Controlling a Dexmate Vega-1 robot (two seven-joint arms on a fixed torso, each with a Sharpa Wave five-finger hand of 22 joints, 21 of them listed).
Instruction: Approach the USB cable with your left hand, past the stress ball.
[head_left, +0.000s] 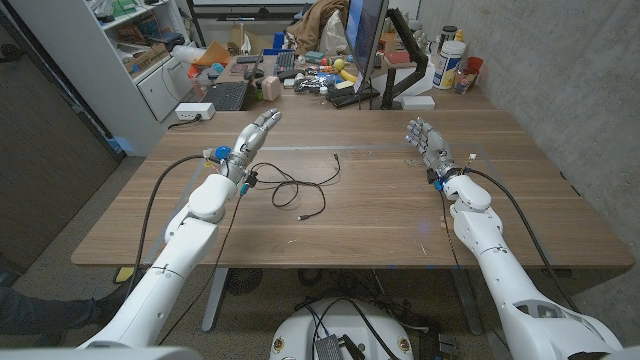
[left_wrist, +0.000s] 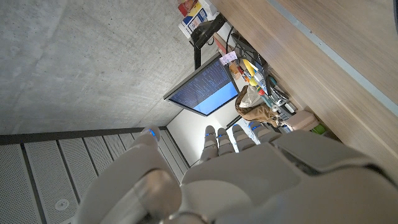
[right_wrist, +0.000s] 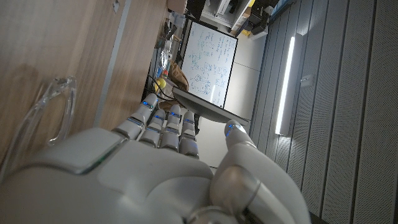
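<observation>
You see a brown wooden bench with a fine lengthwise grain and a pale seam strip across its far part. The thin, looping USB cable on it is black. Your left robot hand and right robot hand are glossy white and grey, with small blue lights on the fingers. The flat monitor screen glows blue with faint lines of text. The wall is mottled grey concrete.
</observation>
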